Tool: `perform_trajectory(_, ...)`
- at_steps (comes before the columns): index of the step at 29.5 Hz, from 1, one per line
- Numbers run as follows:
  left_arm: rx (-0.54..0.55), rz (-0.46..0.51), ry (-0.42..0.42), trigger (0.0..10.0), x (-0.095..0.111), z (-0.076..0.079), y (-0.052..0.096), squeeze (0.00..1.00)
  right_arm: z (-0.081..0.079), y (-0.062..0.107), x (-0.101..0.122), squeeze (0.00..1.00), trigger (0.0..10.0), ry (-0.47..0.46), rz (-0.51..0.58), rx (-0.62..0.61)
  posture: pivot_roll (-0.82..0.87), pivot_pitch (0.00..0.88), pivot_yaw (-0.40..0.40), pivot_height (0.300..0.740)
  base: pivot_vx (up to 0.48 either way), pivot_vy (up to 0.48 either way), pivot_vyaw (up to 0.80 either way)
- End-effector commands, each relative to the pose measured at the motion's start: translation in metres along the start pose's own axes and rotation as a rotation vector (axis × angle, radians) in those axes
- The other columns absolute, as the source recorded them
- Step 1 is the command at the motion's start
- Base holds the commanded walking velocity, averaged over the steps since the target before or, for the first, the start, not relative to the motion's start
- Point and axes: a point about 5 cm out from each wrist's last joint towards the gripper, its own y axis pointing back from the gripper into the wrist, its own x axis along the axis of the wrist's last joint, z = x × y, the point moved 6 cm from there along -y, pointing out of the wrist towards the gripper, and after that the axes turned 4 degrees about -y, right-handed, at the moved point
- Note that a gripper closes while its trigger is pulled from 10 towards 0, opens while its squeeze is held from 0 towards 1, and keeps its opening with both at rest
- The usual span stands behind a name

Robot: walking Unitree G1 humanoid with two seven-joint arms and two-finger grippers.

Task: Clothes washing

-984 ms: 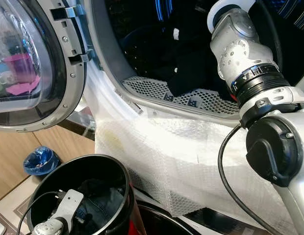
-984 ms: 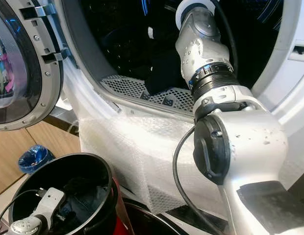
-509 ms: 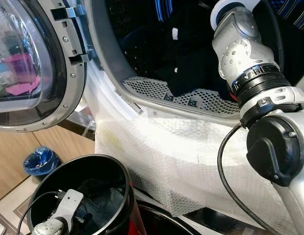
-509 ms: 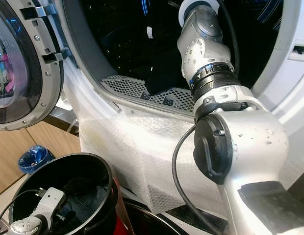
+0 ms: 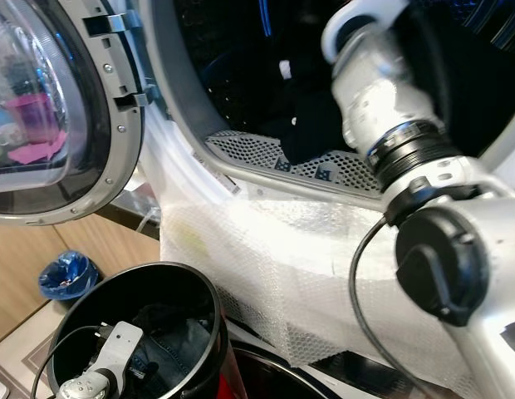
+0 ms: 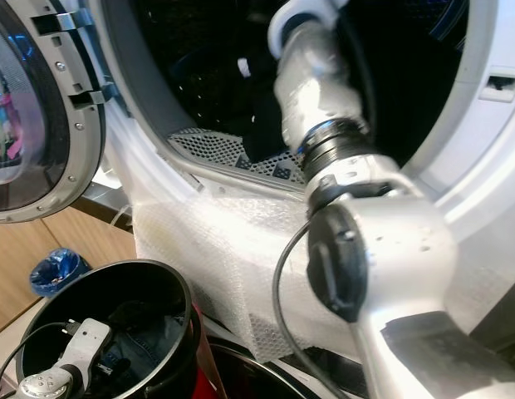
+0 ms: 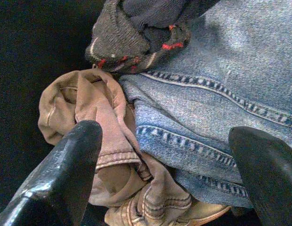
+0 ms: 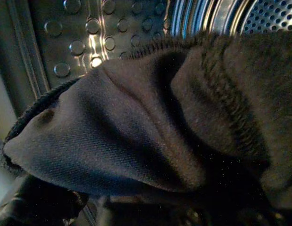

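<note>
My right arm (image 5: 424, 166) is swinging toward my left inside the washer drum (image 8: 136, 33), blurred where half a second ago it was sharp and further right, so I judge I am pushing the dark garment (image 8: 150, 122) deeper; it is draped over my right gripper, and I cannot tell how those fingers stand. My left gripper (image 7: 169, 155) is hanging spread apart in the black bin (image 5: 203, 291), over the jeans (image 7: 221, 94) and tan cloth (image 7: 103, 122), gripping nothing, ready for the next piece.
</note>
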Motion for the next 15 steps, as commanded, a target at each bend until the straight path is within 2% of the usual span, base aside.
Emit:
perform_trajectory(1, -0.097, -0.126, 0.049, 10.0, -0.042, 0.046, 0.003, 0.00, 0.006, 0.000, 0.048, 1.00, 10.0, -0.104, 0.180, -0.020, 0.08, 0.040, -0.046, 0.740, 0.000, 0.000, 0.00)
perform_trajectory(4, -0.092, -0.121, 0.054, 10.0, -0.041, 0.046, 0.003, 0.00, 0.024, 0.009, 0.093, 1.00, 10.0, -0.206, 0.390, -0.079, 0.08, 0.041, -0.048, 0.740, 0.000, 0.000, 0.00)
perform_trajectory(6, -0.091, -0.118, 0.056, 10.0, -0.041, 0.046, 0.003, 0.00, 0.028, 0.013, 0.107, 1.00, 10.0, -0.209, 0.454, -0.080, 0.07, 0.042, -0.047, 0.740, 0.000, 0.000, 0.00)
perform_trajectory(7, -0.092, -0.118, 0.057, 10.0, -0.041, 0.046, 0.003, 0.00, 0.026, 0.012, 0.104, 1.00, 10.0, -0.190, 0.443, -0.068, 0.07, 0.042, -0.047, 0.740, 0.000, 0.000, 0.00)
perform_trajectory(9, -0.096, -0.119, 0.055, 10.0, -0.041, 0.046, 0.003, 0.00, 0.022, 0.008, 0.091, 1.00, 10.0, -0.163, 0.379, -0.059, 0.06, 0.039, -0.042, 0.740, 0.000, 0.000, 0.00)
perform_trajectory(13, -0.103, -0.120, 0.050, 10.0, -0.040, 0.047, 0.002, 0.00, 0.012, 0.000, 0.037, 1.00, 10.0, -0.045, 0.143, -0.033, 0.07, 0.038, -0.041, 0.740, 0.000, 0.000, 0.00)
perform_trajectory(14, -0.105, -0.120, 0.049, 10.0, -0.040, 0.048, 0.002, 0.00, -0.001, 0.000, 0.023, 1.00, 10.0, -0.025, 0.088, 0.044, 0.07, 0.039, -0.041, 0.740, 0.000, 0.000, 0.00)
perform_trajectory(15, -0.105, -0.121, 0.049, 10.0, -0.040, 0.048, 0.002, 0.00, -0.007, 0.000, 0.016, 1.00, 10.0, 0.015, 0.062, 0.077, 0.07, 0.040, -0.038, 0.740, 0.000, 0.000, 0.00)
